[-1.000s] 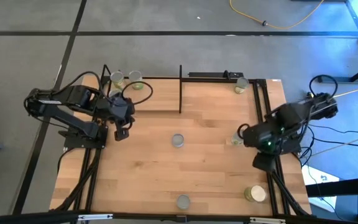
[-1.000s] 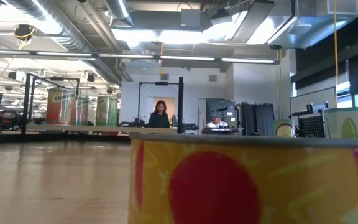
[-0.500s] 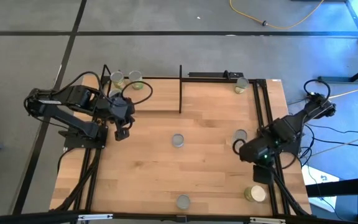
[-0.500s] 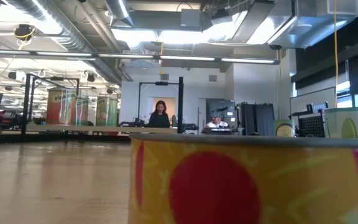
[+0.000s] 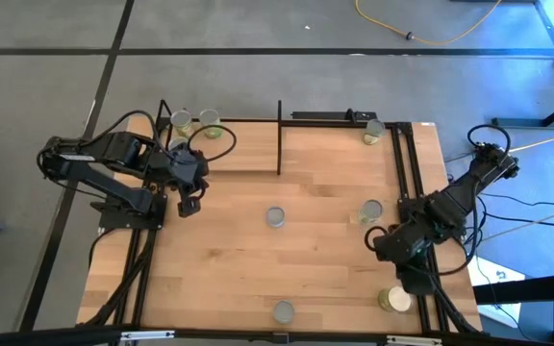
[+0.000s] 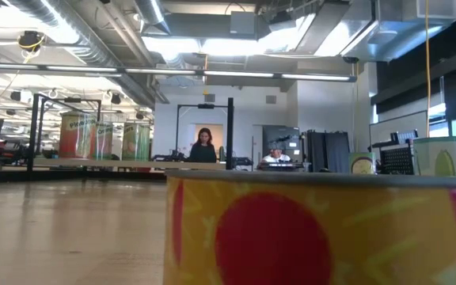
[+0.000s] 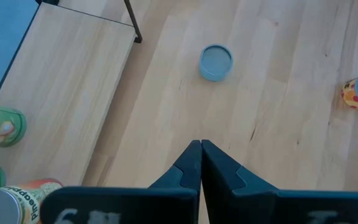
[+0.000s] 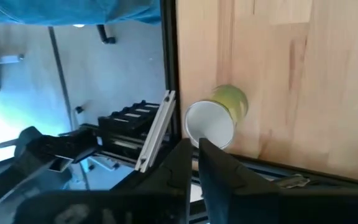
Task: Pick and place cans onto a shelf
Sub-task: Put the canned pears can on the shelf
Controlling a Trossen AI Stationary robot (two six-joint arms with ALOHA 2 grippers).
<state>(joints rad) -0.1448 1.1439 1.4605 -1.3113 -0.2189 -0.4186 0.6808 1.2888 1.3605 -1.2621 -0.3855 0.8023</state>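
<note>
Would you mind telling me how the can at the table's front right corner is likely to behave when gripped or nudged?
The can looks rigid, so it should hold its shape in a grip. It seems to stand upright, so a nudge would probably slide or tip it, possibly off the nearby table edge. The right end effector is shut just short of it.

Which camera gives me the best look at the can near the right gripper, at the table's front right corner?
The right wrist view: the can is near mid-frame just past the shut right gripper, white top and green side visible. The high view shows it small, partly under the arm. I can't pick it out in the low or left wrist views.
</note>
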